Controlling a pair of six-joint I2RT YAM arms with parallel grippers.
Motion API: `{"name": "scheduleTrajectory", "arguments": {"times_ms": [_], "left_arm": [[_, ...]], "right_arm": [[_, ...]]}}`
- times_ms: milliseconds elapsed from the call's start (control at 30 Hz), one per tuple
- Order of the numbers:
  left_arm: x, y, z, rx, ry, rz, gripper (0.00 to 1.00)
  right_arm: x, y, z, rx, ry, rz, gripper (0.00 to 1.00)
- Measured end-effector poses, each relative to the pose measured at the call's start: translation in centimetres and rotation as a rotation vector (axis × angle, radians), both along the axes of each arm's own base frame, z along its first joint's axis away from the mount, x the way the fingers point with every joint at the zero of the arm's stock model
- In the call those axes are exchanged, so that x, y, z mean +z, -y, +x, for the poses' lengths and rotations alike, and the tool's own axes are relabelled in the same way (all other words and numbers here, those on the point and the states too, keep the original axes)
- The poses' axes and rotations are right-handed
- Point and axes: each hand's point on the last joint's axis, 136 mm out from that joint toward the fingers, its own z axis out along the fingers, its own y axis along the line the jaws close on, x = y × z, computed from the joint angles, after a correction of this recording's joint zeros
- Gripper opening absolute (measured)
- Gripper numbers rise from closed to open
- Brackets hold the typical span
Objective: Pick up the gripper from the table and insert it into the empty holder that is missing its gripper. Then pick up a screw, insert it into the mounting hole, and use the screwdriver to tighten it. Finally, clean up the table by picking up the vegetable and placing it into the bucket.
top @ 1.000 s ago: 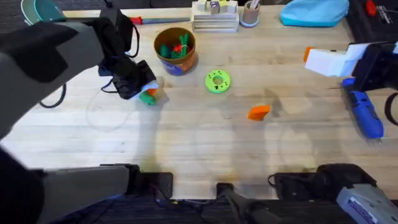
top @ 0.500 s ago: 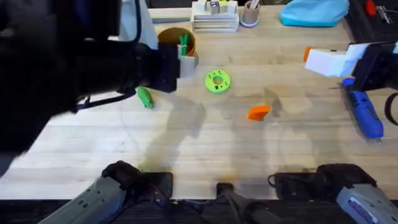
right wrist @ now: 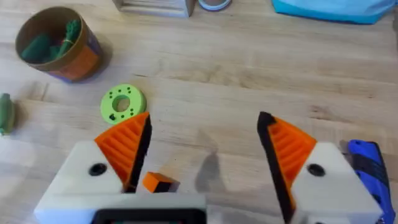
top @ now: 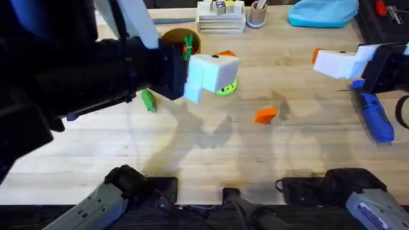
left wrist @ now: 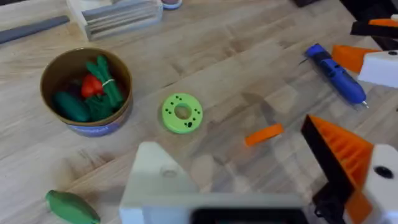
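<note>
The small loose orange plastic wedge gripper (top: 266,115) lies on the wooden surface (top: 192,160), apart from both claws. The left claw (left wrist: 261,186) is raised above it, released and empty. The right claw (right wrist: 202,155) is likewise spread wide, the wedge showing between its orange-padded fingers (right wrist: 124,146).

Light butcher-block wooden table (top: 211,147) with visible plank seams, soft shadows across its middle, stacked pale trays (top: 220,19) at 12 o'clock, blue cloth bundle (top: 323,13) at 1 o'clock, dark edge beyond
</note>
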Motion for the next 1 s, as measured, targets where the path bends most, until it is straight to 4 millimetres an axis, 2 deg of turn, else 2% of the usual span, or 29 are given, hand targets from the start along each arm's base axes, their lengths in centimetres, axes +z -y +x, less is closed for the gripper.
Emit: {"name": "scheduleTrajectory", "arguments": {"times_ms": [200, 367, 433, 633, 800, 1000], "left_arm": [[0.8, 0.0, 0.6, -0.005, 0.061, 0.014, 0.993], [3.6, 1.0, 2.4, -0.059, 0.274, 0.036, 0.992], [3.7, 1.4, 2.7, -0.085, 0.344, 0.04, 0.993], [-0.6, 1.9, 0.7, -0.177, 0.475, 0.0, 0.993], [-3.6, 1.4, -1.7, -0.211, 0.62, -0.076, 0.993], [-8.1, 0.8, -3.1, -0.213, 0.683, -0.125, 0.993]], "right_arm": [[0.0, 0.0, 0.0, 0.0, 0.0, 0.0, 0.991], [0.0, 0.0, 0.0, 0.0, 0.0, 0.0, 0.991], [0.0, 0.0, 0.0, 0.0, 0.0, 0.0, 0.991], [0.0, 0.0, 0.0, 0.0, 0.0, 0.0, 0.991], [0.0, 0.0, 0.0, 0.0, 0.0, 0.0, 0.991], [0.0, 0.0, 0.0, 0.0, 0.0, 0.0, 0.991]]}}
